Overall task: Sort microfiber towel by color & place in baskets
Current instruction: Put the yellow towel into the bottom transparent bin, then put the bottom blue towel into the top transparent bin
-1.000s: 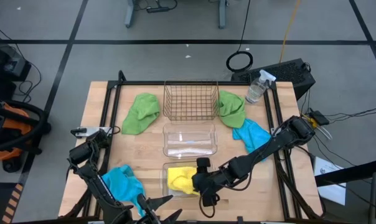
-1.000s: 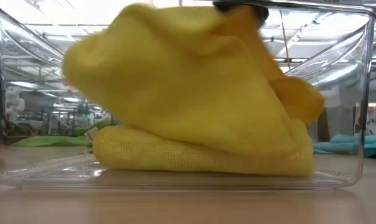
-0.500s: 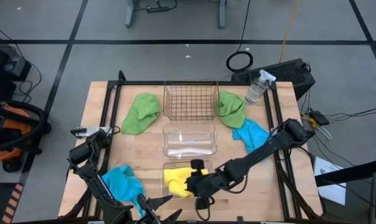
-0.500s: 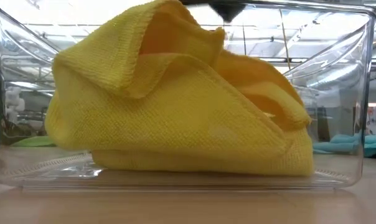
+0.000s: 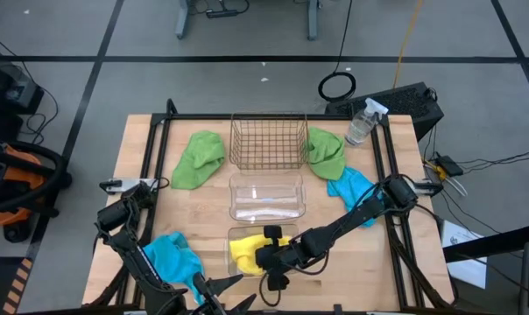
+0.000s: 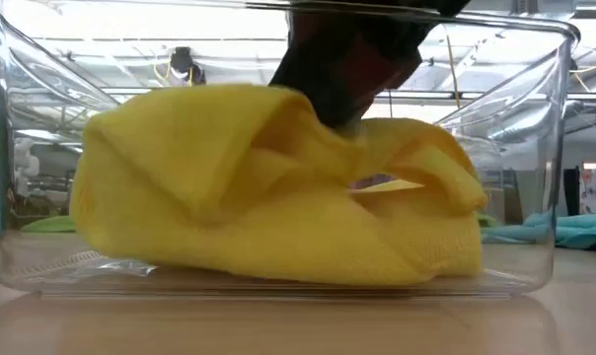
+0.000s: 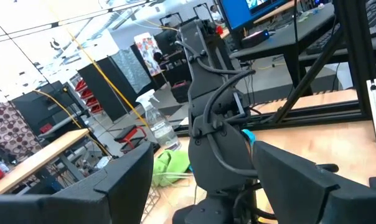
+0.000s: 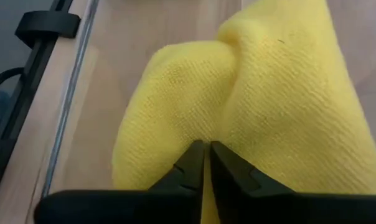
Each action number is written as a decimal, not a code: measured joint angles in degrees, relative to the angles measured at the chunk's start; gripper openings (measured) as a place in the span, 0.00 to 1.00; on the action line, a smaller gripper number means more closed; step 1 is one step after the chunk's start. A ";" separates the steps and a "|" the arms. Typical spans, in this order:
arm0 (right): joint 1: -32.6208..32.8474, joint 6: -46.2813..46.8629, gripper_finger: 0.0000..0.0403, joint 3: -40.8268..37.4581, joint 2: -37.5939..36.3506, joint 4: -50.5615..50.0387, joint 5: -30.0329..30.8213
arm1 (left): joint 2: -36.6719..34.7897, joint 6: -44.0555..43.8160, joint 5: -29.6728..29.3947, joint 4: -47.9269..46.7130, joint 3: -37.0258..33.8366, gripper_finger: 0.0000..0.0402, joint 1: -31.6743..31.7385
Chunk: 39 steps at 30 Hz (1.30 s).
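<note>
The yellow microfiber towel (image 5: 245,252) lies bunched in the near clear plastic basket (image 5: 232,234), with gaps between it and both end walls in the low view (image 6: 229,197). My right gripper (image 5: 266,256) is shut and reaches down into that basket onto the yellow cloth (image 8: 281,93). Two green towels (image 5: 199,157) (image 5: 326,150) lie flat on the table on either side of the copper wire basket (image 5: 266,140). One blue towel (image 5: 352,188) lies at the right, another (image 5: 172,255) at the near left. My left gripper (image 5: 219,289) waits open at the near edge. My right gripper presses its shut fingertips (image 8: 189,163) down into a crease on top of the yellow towel (image 8: 203,134), near the pile's middle. The fingers slant down from the table's right side. The towel rests on the basket's floor and is dented in under the fingers (image 6: 342,99).
A second clear plastic basket (image 5: 266,197) stands between the wire basket and the near one. A clear spray bottle (image 5: 361,122) stands at the far right corner. Black frame rails (image 5: 389,166) run along the table's sides.
My right gripper has shut and gone down into the near basket, shifting a little toward the table's left edge. The yellow towel, which stood up in a tall loose peak, has been pushed down into a lower, flatter pile.
</note>
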 joint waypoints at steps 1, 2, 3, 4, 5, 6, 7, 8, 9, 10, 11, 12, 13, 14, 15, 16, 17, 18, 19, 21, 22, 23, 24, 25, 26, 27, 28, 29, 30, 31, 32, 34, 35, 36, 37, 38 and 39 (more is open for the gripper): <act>0.00 0.00 0.05 0.00 -0.12 0.00 0.01 | 0.00 0.00 0.00 0.00 0.00 0.70 0.00; 0.00 -0.01 0.05 0.00 -0.43 -0.06 0.02 | 0.00 -0.02 0.00 0.00 0.00 0.70 0.00; 0.00 -0.03 0.05 0.00 -0.92 -0.03 -0.02 | 0.00 -0.02 -0.02 -0.02 0.00 0.70 0.00; 0.10 -0.02 0.05 0.00 -1.49 -0.05 -0.02 | 0.00 -0.02 0.00 -0.04 0.00 0.70 0.00; 0.13 -0.02 0.04 0.00 -2.03 -0.03 0.01 | 0.00 -0.02 0.00 -0.02 0.00 0.70 0.00; 0.17 -0.02 0.04 0.00 -2.57 -0.03 0.01 | 0.00 -0.02 0.00 -0.01 0.00 0.70 0.00; 0.30 -0.02 0.03 0.00 -3.03 -0.05 0.01 | 0.00 -0.04 -0.01 -0.02 0.00 0.70 0.00; 0.37 -0.02 0.03 0.00 -3.41 -0.16 0.01 | 0.00 -0.04 0.00 -0.02 0.00 0.70 0.00; 0.50 -0.02 0.03 0.00 -3.78 -0.13 0.01 | 0.00 -0.04 0.00 -0.02 0.00 0.70 0.00; 0.58 -0.05 0.03 0.00 -4.30 -0.31 0.06 | 0.00 -0.04 0.00 -0.02 0.00 0.70 0.00; 0.79 -0.08 0.03 0.00 -4.89 -0.81 0.18 | 0.00 -0.04 0.00 -0.02 0.00 0.70 0.00; 0.96 0.03 0.03 0.02 -5.72 -1.99 0.19 | 0.00 -0.04 0.00 -0.02 0.00 0.70 0.00; 1.22 0.27 0.03 0.00 -6.61 -3.63 0.22 | 0.00 -0.01 0.00 -0.02 0.00 0.70 0.00; 1.50 0.81 0.03 0.01 -7.61 -5.79 0.27 | 0.00 0.07 0.00 -0.08 0.00 0.70 0.00; 1.94 1.68 0.03 0.02 -8.61 -8.05 0.36 | 0.00 0.31 0.00 -0.25 0.00 0.70 -0.03; 2.45 2.73 0.03 0.02 -9.61 -10.60 0.42 | 0.00 0.86 -0.01 -0.82 0.00 0.70 -0.04; 3.16 3.75 0.03 0.02 -10.67 -12.82 0.94 | 0.00 2.02 -0.01 -1.49 0.00 0.70 -0.02; 4.13 4.91 0.03 0.02 -11.75 -14.92 2.01 | 0.00 3.65 -0.01 -1.74 0.00 0.70 -0.02; 5.26 5.99 0.03 0.02 -12.79 -17.01 3.73 | 0.00 5.16 0.00 -1.82 0.00 0.70 -0.02; 8.21 8.34 0.03 0.02 -14.76 -21.08 8.48 | 0.00 5.70 -0.02 -2.44 0.00 0.70 0.00; 9.96 9.83 0.03 0.02 -15.47 -22.91 11.26 | 0.00 5.27 0.00 -2.50 0.00 0.70 0.07; 11.85 11.44 0.03 0.02 -15.99 -24.66 13.88 | 0.00 4.35 -0.02 -2.61 0.00 0.70 0.12; 13.74 13.11 0.03 0.02 -16.34 -26.30 16.38 | 0.00 3.29 0.01 -2.69 0.00 0.70 0.20; 15.72 14.98 0.03 0.02 -16.50 -27.80 18.34 | 0.00 2.83 0.00 -2.69 0.00 0.70 0.32; 17.53 17.06 0.03 0.02 -16.52 -29.10 19.94 | 0.00 2.56 0.00 -2.65 0.00 0.70 0.45; 19.54 19.02 0.03 0.02 -16.52 -30.27 21.22 | 0.00 2.36 0.00 -2.60 0.00 0.70 0.65; 21.43 21.08 0.03 0.01 -16.52 -31.29 22.32 | 0.00 1.56 0.00 -2.62 0.00 0.70 0.93; 23.22 22.96 0.03 0.00 -16.41 -31.87 23.24 | 0.00 0.43 0.00 -2.73 0.00 0.70 1.27; 24.88 24.86 0.03 0.00 -16.15 -31.93 24.19 | 0.00 -0.76 0.00 -2.71 0.00 0.70 1.69; 26.35 26.52 0.03 0.00 -15.84 -31.87 25.19 | 0.00 -1.48 0.00 -2.52 0.00 0.70 2.02; 27.85 28.16 0.03 0.00 -15.43 -31.75 26.51 | 0.00 -1.96 -0.02 -2.45 0.00 0.70 2.28; 30.24 31.38 0.03 -0.02 -14.50 -31.35 29.36 | 0.00 -2.86 0.00 -2.50 0.00 0.70 2.72; 31.22 32.57 0.03 -0.02 -14.12 -31.03 30.35 | 0.00 -3.10 0.00 -2.47 0.00 0.70 2.81; 32.20 33.63 0.03 -0.02 -13.78 -30.88 30.66 | 0.00 -3.96 0.00 -2.41 0.00 0.70 2.80; 33.05 34.63 0.03 -0.02 -13.38 -30.80 30.61 | 0.00 -5.31 -0.01 -2.36 0.00 0.70 2.75; 33.75 35.61 0.03 -0.02 -12.97 -30.78 30.23 | 0.00 -6.85 0.00 -2.36 0.00 0.70 2.61; 34.51 36.65 0.03 -0.02 -12.58 -30.58 29.97 | 0.00 -8.61 0.00 -2.40 0.00 0.70 2.34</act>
